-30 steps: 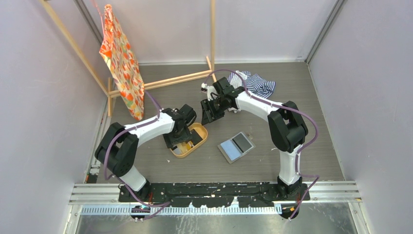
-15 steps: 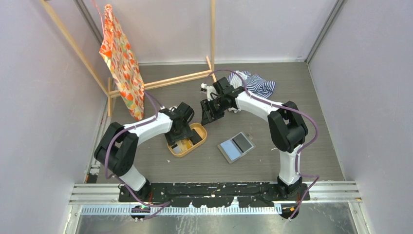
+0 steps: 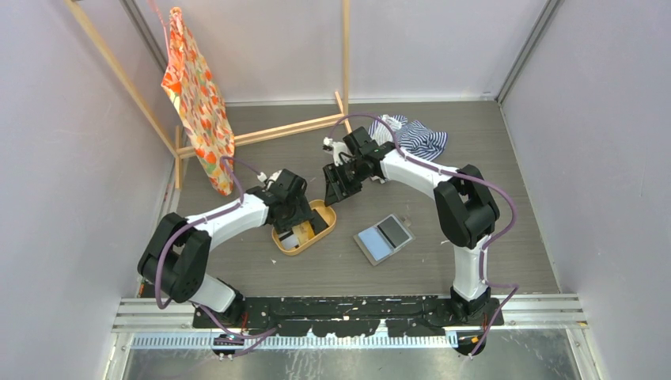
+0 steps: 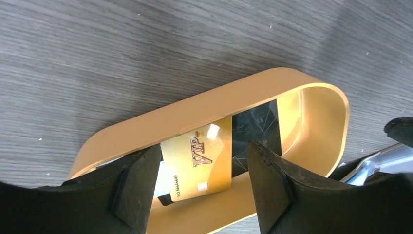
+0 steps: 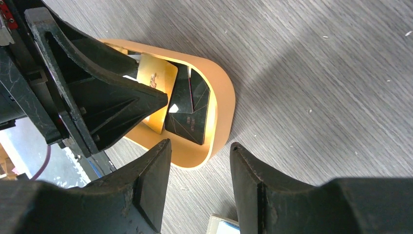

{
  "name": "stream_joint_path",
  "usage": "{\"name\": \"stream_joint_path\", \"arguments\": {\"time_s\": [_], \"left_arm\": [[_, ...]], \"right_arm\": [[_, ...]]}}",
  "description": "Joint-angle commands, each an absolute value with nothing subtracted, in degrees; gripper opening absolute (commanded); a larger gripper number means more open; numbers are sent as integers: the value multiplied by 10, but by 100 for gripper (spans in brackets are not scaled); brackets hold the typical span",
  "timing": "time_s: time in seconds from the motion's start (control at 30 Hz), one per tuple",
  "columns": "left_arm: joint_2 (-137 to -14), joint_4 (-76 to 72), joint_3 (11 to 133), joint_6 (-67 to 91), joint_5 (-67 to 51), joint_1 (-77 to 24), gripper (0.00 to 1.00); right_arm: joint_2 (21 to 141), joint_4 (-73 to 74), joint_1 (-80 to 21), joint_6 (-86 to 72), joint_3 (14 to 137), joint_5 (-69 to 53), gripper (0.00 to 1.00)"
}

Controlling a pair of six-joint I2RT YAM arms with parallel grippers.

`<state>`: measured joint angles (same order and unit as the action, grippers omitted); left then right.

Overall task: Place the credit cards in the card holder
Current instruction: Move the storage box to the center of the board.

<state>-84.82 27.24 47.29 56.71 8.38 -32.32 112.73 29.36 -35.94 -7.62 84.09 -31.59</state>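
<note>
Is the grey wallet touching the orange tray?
Apart. The top view shows the wallet lying off to one side of the tray, with a strip of bare table plainly between them.

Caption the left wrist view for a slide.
Open left gripper poised over the orange tray, framing a gold VIP card and a black card inside.

The tray (image 4: 195, 112) looks smooth, satin orange-gold, faintly shiny. The gold card (image 4: 197, 163) and black card (image 4: 255, 124) in it are glossy plastic. The table (image 4: 122, 48) is matt grey wood-grain. The fingers (image 4: 134, 183) of the left gripper (image 4: 202, 151) are rough matt black.
</note>
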Motion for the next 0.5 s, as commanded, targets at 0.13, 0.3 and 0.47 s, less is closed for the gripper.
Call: {"name": "stream_joint_path", "arguments": {"time_s": [0.13,0.3,0.47], "left_arm": [[-887,256,459,570,71,-317,68],[-908,236,451,573,52,-317,68],[-913,227,440,577,52,-317,67]], "right_arm": [[1088,298,-364,-63,852,-330,55],[1088,300,-363,-60,853,-332,55],[1076,291,-362,-64,850,-358,55]]}}
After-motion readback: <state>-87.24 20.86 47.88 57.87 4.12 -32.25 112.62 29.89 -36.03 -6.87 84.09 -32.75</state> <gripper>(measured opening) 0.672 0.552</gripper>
